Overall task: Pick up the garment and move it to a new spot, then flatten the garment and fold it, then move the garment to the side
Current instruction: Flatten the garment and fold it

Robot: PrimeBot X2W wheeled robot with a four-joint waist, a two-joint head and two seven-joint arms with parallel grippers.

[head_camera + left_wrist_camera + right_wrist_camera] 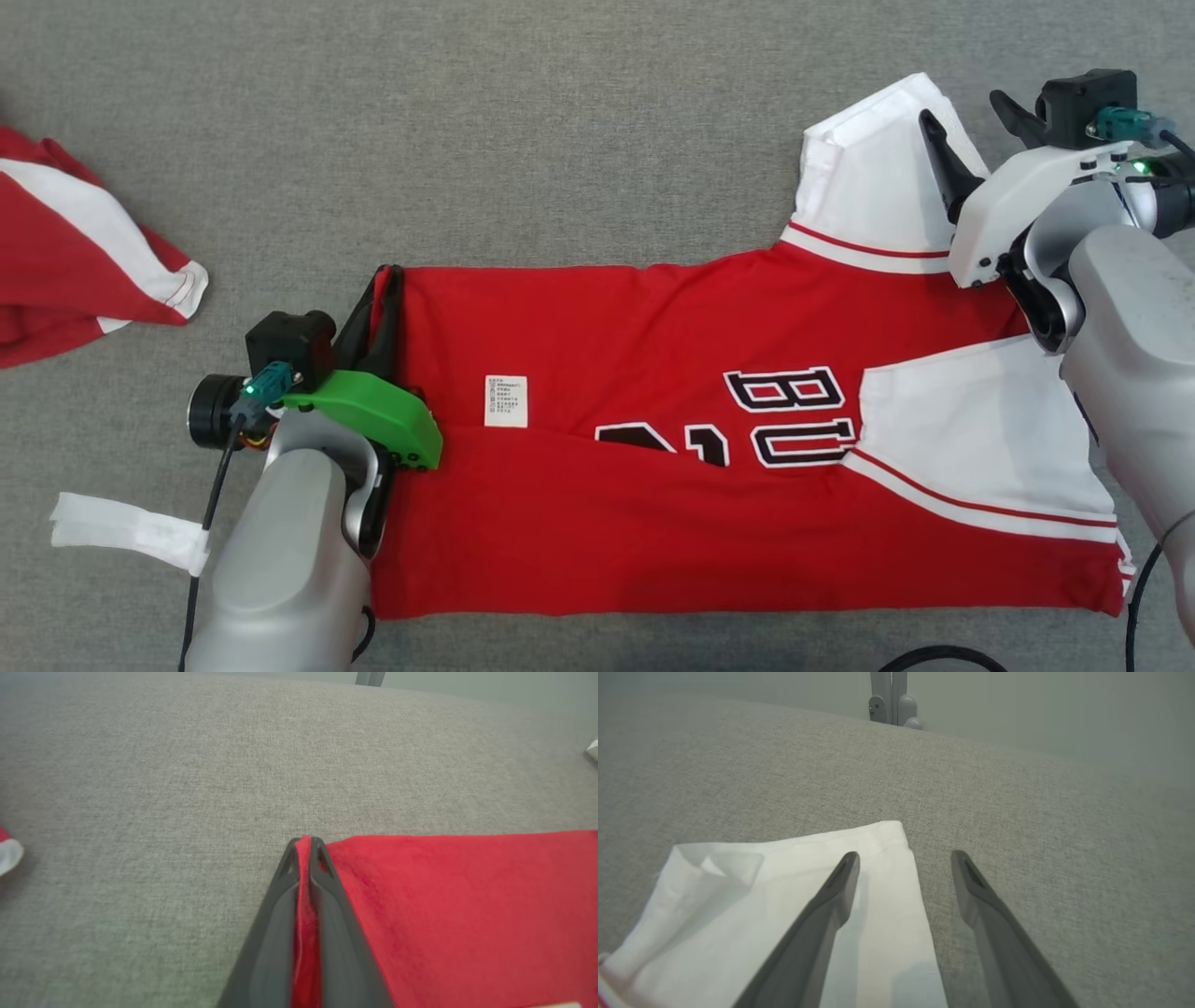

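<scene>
The left arm [280,541] lies low, its jaws pinched tight on the shirt [653,317] hem. The right arm [1130,317] reaches forward, jaws spread wide, one finger [822,919] over the white sleeve [738,896].

beyond the jersey [653,532] the grey desk [560,140] lies open; left of the jersey a second red-and-white garment [65,271] and a white strip [121,529] lie in the way.
</scene>
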